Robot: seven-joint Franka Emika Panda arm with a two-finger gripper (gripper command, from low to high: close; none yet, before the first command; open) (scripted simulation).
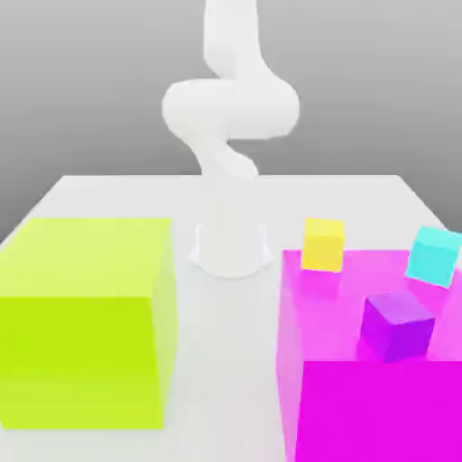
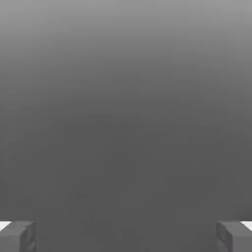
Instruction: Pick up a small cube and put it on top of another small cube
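The tool (image 2: 126, 236), fingers spread wide and empty, is ready; the yellow cube (image 1: 322, 244) sits at the purple cube's (image 1: 395, 326) ten o'clock.

White table (image 1: 108, 194), lime block (image 1: 86, 316), magenta block (image 1: 379, 397), arm base (image 1: 230, 253)

My arm (image 1: 230, 117) is plain white, standing on a pale grey-white bench (image 1: 226, 361), and my fingers (image 2: 18, 237) are dark grey with white edges. The big block (image 1: 86, 316) is lime yellow-green and the other big block (image 1: 379, 406) is magenta, both unpatterned. The small cubes are yellow (image 1: 322, 244), cyan (image 1: 433, 256) and purple (image 1: 397, 326).
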